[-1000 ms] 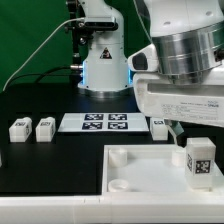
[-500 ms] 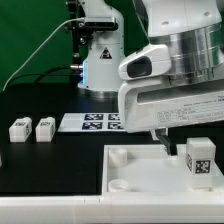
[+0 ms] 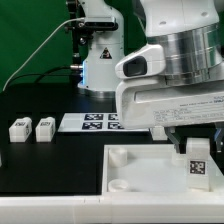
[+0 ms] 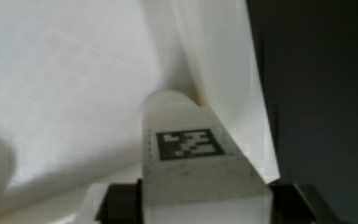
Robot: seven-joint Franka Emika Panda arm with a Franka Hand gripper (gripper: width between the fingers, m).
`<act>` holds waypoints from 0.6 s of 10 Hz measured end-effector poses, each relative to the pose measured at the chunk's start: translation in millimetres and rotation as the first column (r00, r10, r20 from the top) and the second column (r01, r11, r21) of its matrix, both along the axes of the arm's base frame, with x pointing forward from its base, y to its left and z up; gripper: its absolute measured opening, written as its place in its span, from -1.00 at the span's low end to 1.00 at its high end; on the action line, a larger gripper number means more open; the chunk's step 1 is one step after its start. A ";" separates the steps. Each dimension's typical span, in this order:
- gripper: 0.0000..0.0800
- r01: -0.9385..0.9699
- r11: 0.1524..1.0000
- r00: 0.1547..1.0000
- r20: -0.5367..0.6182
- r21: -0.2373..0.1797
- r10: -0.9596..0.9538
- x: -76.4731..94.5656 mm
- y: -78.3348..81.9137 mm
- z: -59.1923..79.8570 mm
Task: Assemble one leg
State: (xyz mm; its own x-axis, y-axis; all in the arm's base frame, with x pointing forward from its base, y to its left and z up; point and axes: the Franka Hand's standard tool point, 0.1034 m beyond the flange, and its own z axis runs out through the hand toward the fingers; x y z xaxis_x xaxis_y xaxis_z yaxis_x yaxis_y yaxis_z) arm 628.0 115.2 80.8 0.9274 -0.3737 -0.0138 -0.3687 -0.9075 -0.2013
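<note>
The black desk (image 3: pixel 40 160) is being occupied across its near part by the large white panel (image 3: pixel 140 175), which is lying flat with a raised rim and a round socket near its corner. Much of the exterior view's right is being filled by the arm's grey and white body (image 3: pixel 175 75), which is being held low over the panel. Behind it, the marker board (image 3: pixel 92 122) is lying flat on the desk and is being partly hidden by the arm. The leg (image 3: pixel 199 160) is being kept upright on the panel at the exterior view's right, its tag face being turned toward the camera. In the wrist view the leg (image 4: pixel 197 150) is being flanked low down by the dark fingertips (image 4: pixel 126 203) of the tool (image 4: pixel 208 205), which is being held closed against its two sides. Two small white blocks (image 3: pixel 32 128) are standing side by side on the desk, well apart from the panel.
</note>
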 end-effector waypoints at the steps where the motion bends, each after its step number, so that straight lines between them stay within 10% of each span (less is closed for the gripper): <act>1: -0.24 0.082 0.997 0.996 -0.016 0.006 -0.082 0.2 -0.2 0.0; 6: -0.24 0.766 0.643 0.630 -0.185 -0.009 -0.754 2.3 2.6 -1.7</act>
State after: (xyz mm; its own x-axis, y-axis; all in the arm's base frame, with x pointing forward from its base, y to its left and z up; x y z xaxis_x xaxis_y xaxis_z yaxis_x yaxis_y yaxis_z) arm 630.3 117.7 79.0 0.2964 -0.9376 -0.1820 -0.9530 -0.2778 -0.1212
